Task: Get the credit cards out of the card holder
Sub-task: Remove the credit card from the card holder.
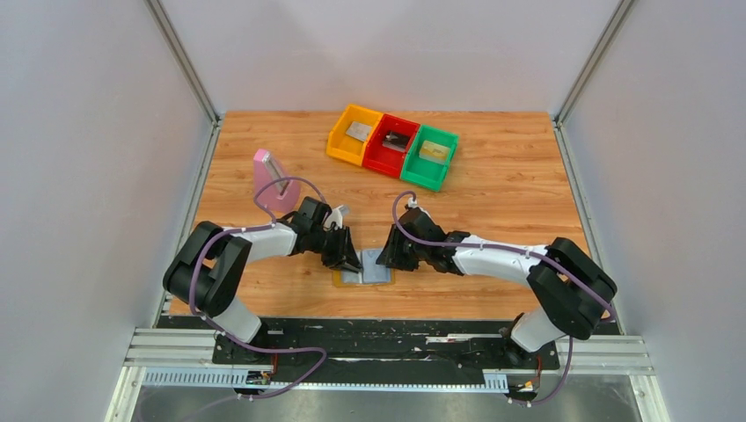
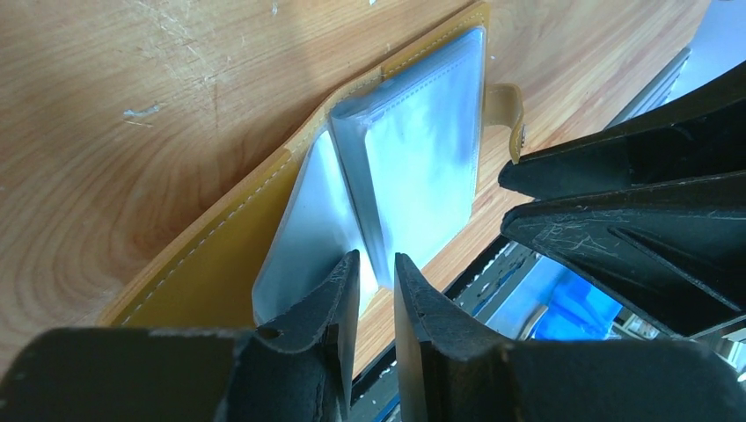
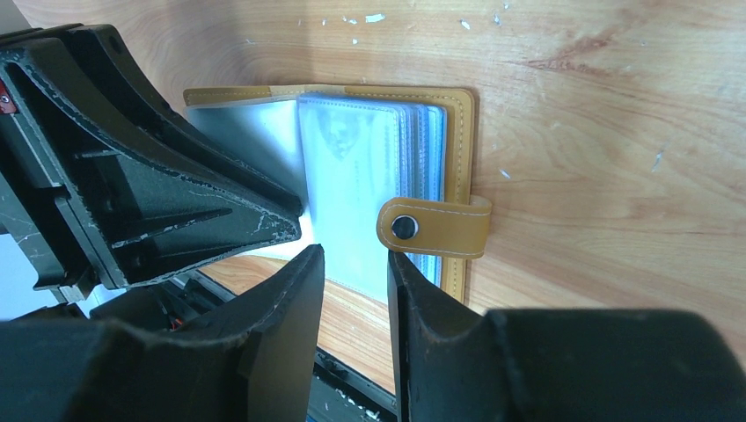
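My left end effector [image 2: 376,259] and right end effector [image 3: 355,257], both narrowly parted, crowded the card holder's [image 3: 462,149] edge beside the table's [image 1: 493,176] rim.

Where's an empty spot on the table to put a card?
Bare wood lies between the green bin and the right arm, and between the red bin and the card holder. Crowded: the card holder, where the left gripper and right gripper meet.
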Robot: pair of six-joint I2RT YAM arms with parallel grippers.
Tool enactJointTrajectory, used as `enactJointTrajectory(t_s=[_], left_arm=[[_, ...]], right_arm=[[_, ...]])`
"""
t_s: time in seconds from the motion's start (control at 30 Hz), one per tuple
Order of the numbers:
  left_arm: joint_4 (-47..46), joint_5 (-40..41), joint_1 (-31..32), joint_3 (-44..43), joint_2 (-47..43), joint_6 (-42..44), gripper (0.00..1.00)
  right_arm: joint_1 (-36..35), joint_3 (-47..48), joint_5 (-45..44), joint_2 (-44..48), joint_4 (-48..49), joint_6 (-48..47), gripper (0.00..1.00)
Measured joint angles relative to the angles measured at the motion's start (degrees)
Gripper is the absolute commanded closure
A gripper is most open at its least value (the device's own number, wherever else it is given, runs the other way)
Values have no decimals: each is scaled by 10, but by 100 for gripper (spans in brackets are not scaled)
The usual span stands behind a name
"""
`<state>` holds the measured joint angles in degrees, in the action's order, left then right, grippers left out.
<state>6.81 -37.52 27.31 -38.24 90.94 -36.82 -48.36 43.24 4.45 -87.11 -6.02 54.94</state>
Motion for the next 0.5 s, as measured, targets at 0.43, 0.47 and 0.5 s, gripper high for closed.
enactJointTrajectory(t_s=[0.43,0.47,0.5], left_arm=[[-13,-7,0,1,13,-6,86],[-15,-9,0,1,14,-6,87],[-16,-9,0,1,15,-6,90]], right_arm=[[0,15,2,-41,7,-7,67],[0,15,2,-42,7,-7,67],[0,16,3,-44,7,-8,67]])
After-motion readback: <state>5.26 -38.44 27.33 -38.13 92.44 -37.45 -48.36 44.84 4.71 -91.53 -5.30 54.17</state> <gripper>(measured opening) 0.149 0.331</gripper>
